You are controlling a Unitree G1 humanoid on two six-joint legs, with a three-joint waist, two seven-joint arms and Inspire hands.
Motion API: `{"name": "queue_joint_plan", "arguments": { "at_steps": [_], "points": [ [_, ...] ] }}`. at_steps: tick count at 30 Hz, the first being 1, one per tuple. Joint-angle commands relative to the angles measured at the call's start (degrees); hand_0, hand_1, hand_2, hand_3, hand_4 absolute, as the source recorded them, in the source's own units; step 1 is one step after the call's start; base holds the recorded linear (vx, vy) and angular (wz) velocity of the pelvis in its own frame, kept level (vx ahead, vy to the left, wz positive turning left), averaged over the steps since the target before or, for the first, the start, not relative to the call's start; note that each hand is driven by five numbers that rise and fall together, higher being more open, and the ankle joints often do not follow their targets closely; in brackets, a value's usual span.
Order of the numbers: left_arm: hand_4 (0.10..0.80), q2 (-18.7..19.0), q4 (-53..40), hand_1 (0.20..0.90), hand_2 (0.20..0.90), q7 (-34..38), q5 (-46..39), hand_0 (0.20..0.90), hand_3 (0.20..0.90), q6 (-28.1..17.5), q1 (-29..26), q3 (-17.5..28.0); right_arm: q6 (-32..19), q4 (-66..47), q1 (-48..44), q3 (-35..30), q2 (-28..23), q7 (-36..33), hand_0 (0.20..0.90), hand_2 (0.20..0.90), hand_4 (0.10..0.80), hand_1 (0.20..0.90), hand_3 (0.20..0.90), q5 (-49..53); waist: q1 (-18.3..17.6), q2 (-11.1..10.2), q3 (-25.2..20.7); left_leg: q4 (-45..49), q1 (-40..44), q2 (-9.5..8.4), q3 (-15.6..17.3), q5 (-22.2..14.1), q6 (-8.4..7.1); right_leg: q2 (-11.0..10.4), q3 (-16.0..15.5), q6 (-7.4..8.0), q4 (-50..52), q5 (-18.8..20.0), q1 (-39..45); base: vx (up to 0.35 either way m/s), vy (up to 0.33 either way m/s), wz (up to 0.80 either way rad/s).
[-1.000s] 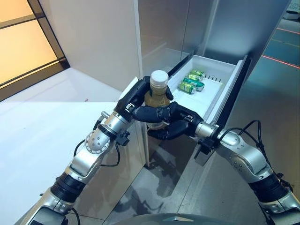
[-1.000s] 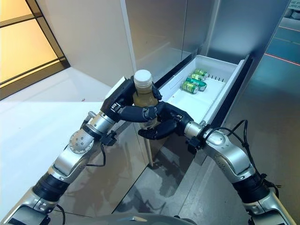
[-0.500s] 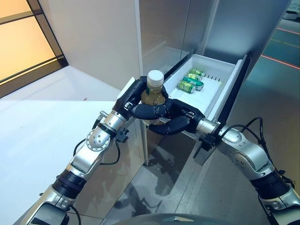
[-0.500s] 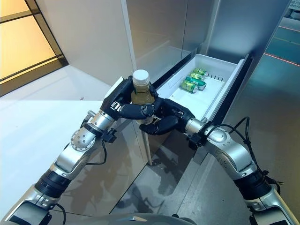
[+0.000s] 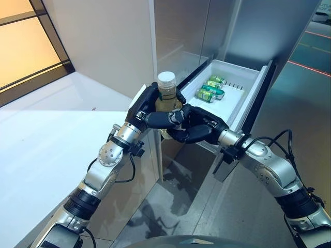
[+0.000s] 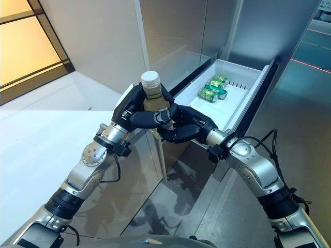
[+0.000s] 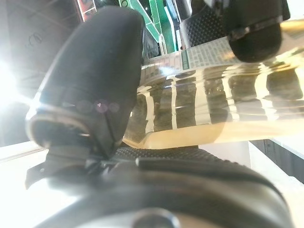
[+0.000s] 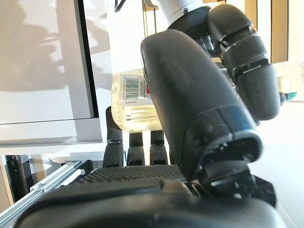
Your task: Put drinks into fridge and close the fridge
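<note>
A clear bottle (image 5: 166, 94) with a white cap and pale yellow drink stands upright between my two hands, just at the near end of the open white fridge drawer (image 5: 248, 88). My left hand (image 5: 146, 103) is curled round it from the left, and its wrist view shows the bottle (image 7: 213, 95) against its thumb (image 7: 95, 80). My right hand (image 5: 194, 126) is closing round it from the right and below; its wrist view shows the bottle (image 8: 130, 102) past its thumb (image 8: 190, 95). Green cans (image 5: 209, 90) lie in the drawer's far part.
A white counter (image 5: 46, 155) spreads to the left. The grey fridge front (image 5: 181, 31) rises behind the drawer. A dark drawer face (image 5: 257, 101) stands along the drawer's right side. Grey floor (image 5: 176, 206) lies below.
My left hand has carried the bottle slightly left and away from me. It keeps its hold on it; my right hand is closing round it.
</note>
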Motion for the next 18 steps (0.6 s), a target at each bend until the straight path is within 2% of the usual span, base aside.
{"name": "queue_joint_plan", "arguments": {
  "at_steps": [1,9,10,11,12,18],
  "points": [
    [0.1,-3.9,-3.55,0.3,0.3,1.26,-2.42,0.3,0.2,-11.66,-9.65,1.91,-5.15,-2.64,-7.92,-3.01,6.26,-1.85,0.3,0.3,0.1,0.3,0.2,4.23,0.26,-2.53,-4.68,0.07,-2.16,-3.71,-0.62,-1.88,4.19,0.71,1.47,1.16,1.59,0.71,-1.06,0.0,0.0,0.0],
    [0.1,-3.77,-6.54,0.3,0.3,0.47,-0.86,0.3,0.2,-11.9,-11.63,0.16,-3.91,-1.89,-9.2,-1.88,6.32,-2.4,0.3,0.3,0.1,0.3,0.2,4.23,0.15,-2.6,-4.44,0.07,-2.19,-3.65,-0.61,-1.87,4.18,0.75,1.62,1.25,1.48,0.83,-1.09,0.0,0.0,0.0],
    [0.1,-3.85,-6.64,0.3,0.3,0.54,-0.89,0.3,0.2,-11.7,-11.81,-0.03,-3.26,-1.88,-9.44,-1.52,6.48,-1.98,0.38,0.38,0.193,0.38,0.293,4.69,0.14,-2.64,-4.47,0.07,-2.2,-3.69,-0.66,-1.88,4.2,0.79,1.7,1.25,1.45,0.85,-1.11,0.0,0.0,0.0],
    [0.1,-3.94,-6.67,0.3,0.3,0.8,-0.78,0.3,0.2,-11.63,-11.97,-0.19,-3.02,-1.83,-9.65,-1.12,6.57,-1.7,0.844,0.844,0.734,0.844,0.834,4.88,0.15,-2.65,-4.46,0.07,-2.2,-3.73,-0.72,-1.89,4.21,0.81,1.75,1.25,1.39,0.89,-1.09,0.0,0.0,0.0],
    [0.1,-3.87,-6.77,0.3,0.3,1.25,-0.72,0.3,0.2,-11.53,-12.2,-0.42,-2.58,-1.79,-10.14,-0.38,6.58,-1.34,0.9,0.9,0.8,0.9,0.9,5.12,0.18,-2.66,-4.49,0.07,-2.17,-3.77,-0.76,-1.88,4.24,0.83,1.81,1.25,1.32,0.95,-1.05,0.0,0.0,0.0],
    [0.1,-3.92,-6.19,0.3,0.3,1.33,-1.41,0.3,0.2,-11.08,-11.76,-0.54,-2.6,-2.41,-10.58,1.67,6.55,0.86,0.9,0.9,0.8,0.9,0.9,5.52,0.41,-2.7,-4.57,0.07,-2.2,-3.8,-0.82,-1.77,4.2,0.74,1.74,1.25,1.13,1.08,-0.94,0.0,0.0,0.0]
  ]
}}
